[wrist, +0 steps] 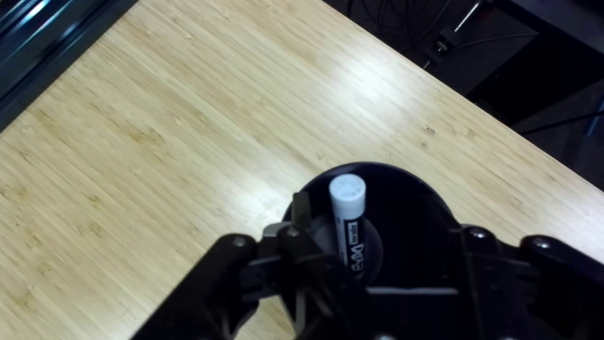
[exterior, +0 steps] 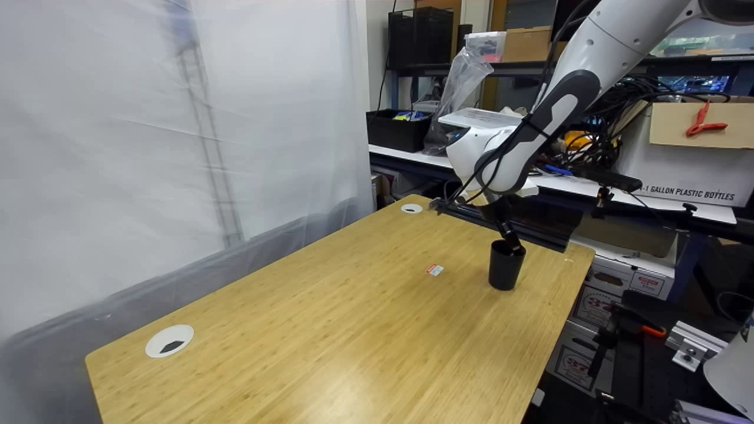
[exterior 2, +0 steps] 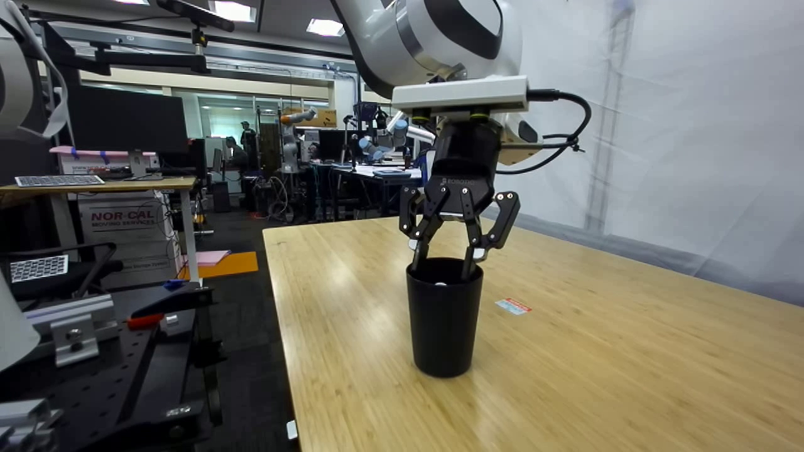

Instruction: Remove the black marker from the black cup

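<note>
- At far left in an exterior view, you have a pale curtain (exterior: 177, 147) hanging alongside the bench (exterior: 330, 306).
- Next comes a white disc (exterior: 165, 336) set in the bench's near corner, with another disc (exterior: 412, 206) further right, by the far corner.
- To the right of those, a small red-and-white sticker (exterior: 435, 270) lies on the bench, near the cup (exterior: 505, 274) but apart from it.
- The cup stands upright on the bench, towards the right-hand side.
- Your marker (wrist: 351, 226) is inside the cup; the wrist view shows you its white end uppermost and part of its dark, lettered barrel.
- Your end effector (exterior 2: 443, 263) is over the cup, its fingers (exterior 2: 468, 270) apart, tips at the mouth. In the wrist view the marker shows between them, nearer the finger at picture left; you cannot tell whether they touch.
- The arm (exterior: 554, 112) reaches in from upper right.
- Farthest right, beyond the bench, is a box (exterior: 686, 168) with a red clamp (exterior: 704, 125) on its flap.
</note>
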You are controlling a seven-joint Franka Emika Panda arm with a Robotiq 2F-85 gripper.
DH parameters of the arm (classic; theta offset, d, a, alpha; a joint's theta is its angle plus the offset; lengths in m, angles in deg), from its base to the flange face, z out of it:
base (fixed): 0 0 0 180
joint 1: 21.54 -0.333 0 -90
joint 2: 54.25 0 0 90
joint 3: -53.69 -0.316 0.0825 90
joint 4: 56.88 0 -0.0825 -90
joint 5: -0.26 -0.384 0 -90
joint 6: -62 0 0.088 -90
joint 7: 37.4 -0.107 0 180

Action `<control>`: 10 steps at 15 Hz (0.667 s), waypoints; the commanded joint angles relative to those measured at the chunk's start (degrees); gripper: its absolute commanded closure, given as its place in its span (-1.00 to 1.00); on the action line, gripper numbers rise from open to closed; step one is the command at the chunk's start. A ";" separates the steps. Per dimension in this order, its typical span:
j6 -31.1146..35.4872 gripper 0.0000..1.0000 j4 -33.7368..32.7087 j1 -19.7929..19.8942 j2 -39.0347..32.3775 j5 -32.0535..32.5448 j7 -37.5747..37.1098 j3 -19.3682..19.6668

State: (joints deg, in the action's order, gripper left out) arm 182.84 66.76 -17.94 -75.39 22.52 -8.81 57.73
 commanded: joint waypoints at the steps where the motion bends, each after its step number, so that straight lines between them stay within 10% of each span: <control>1: -1.33 0.30 -1.27 0.68 -0.79 0.96 0.62 -0.74; 2: -1.35 -0.26 -1.29 0.66 -0.92 1.06 0.65 -0.75; 4: -1.35 -0.17 -1.27 0.66 -0.92 1.08 0.67 -0.76; 5: -1.30 0.32 -1.22 0.64 -0.88 1.19 0.71 -0.76; 6: -1.36 -0.15 -1.23 0.57 -0.91 1.29 0.70 -0.76; 10: -1.37 0.19 -1.30 0.63 -1.30 1.34 0.85 -0.75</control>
State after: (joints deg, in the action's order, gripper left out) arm 182.82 66.53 -17.94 -75.99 22.53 -8.53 57.61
